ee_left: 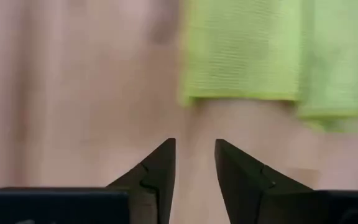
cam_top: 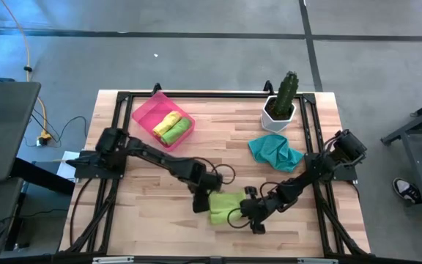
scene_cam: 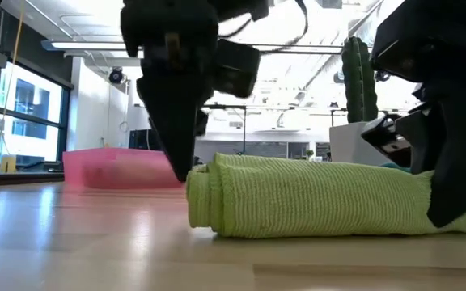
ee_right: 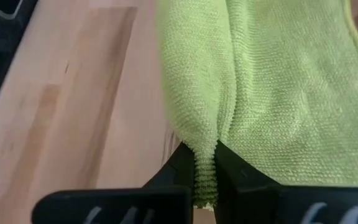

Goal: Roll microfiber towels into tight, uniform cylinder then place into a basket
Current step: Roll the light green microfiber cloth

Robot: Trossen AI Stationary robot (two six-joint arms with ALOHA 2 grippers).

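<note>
Lime green towel [cam_top: 224, 206] lying rolled on the tabletop [cam_top: 160, 220] near the front edge, between both grippers. Pinched at one edge fold by the right gripper [ee_right: 205, 163], jaws closed on the cloth. Left gripper [ee_left: 194, 163] just beside the roll's other end, jaws slightly apart, empty. Two rolled towels, yellow [cam_top: 168, 121] and green [cam_top: 176, 131], inside the pink basket [cam_top: 146, 114]. Teal towel [cam_top: 275, 152] crumpled near the cactus pot [cam_top: 279, 110].

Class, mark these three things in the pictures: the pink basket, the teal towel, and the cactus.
pink basket [cam_top: 142, 116]: high view, on a bare part of its floor near the left corner.
teal towel [cam_top: 275, 152]: high view, middle of the crumpled cloth.
cactus [cam_top: 288, 89]: high view, on its green stem.
</note>
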